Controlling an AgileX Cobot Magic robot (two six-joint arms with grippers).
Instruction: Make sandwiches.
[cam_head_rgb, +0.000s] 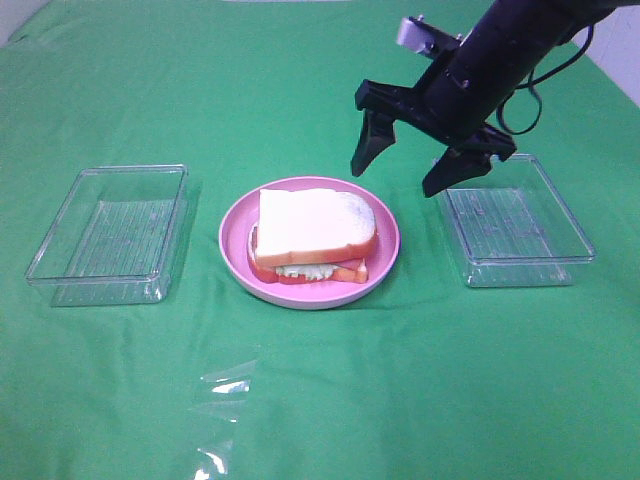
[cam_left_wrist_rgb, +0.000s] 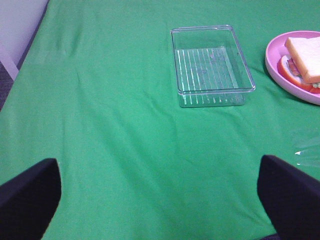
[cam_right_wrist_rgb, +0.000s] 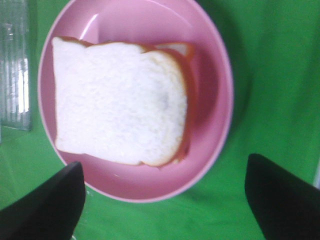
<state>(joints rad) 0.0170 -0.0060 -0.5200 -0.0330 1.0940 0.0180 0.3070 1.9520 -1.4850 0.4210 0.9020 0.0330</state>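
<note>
From the high camera I see the sandwich (cam_head_rgb: 312, 237) lying on the pink plate (cam_head_rgb: 385, 262), which I take as my landmark. The top bread slice sits a little askew over the lower layers (some pale lettuce and red filling show at the near edge). The right gripper (cam_head_rgb: 408, 162) hangs in the air above the far right side of the plate, its two black fingers spread well apart and holding nothing; the sandwich is below it and toward the left. One clear tray (cam_head_rgb: 112, 236) stands left of the plate, another clear tray (cam_head_rgb: 515, 222) right of it, both apart from the plate.

In the left wrist view, the left gripper (cam_left_wrist_rgb: 160, 200) shows its fingers wide apart at the picture corners, over bare green cloth (cam_left_wrist_rgb: 110, 130). The left tray (cam_left_wrist_rgb: 212, 65) lies beyond it, and the plate (cam_left_wrist_rgb: 276, 70) with the sandwich (cam_left_wrist_rgb: 302, 62) is at the right edge, beside that tray.

In the right wrist view I look straight down at the sandwich (cam_right_wrist_rgb: 120, 102) on the plate (cam_right_wrist_rgb: 210, 100). The right gripper (cam_right_wrist_rgb: 165, 200) has both fingertips open, beside the plate rim, not touching the bread.
</note>
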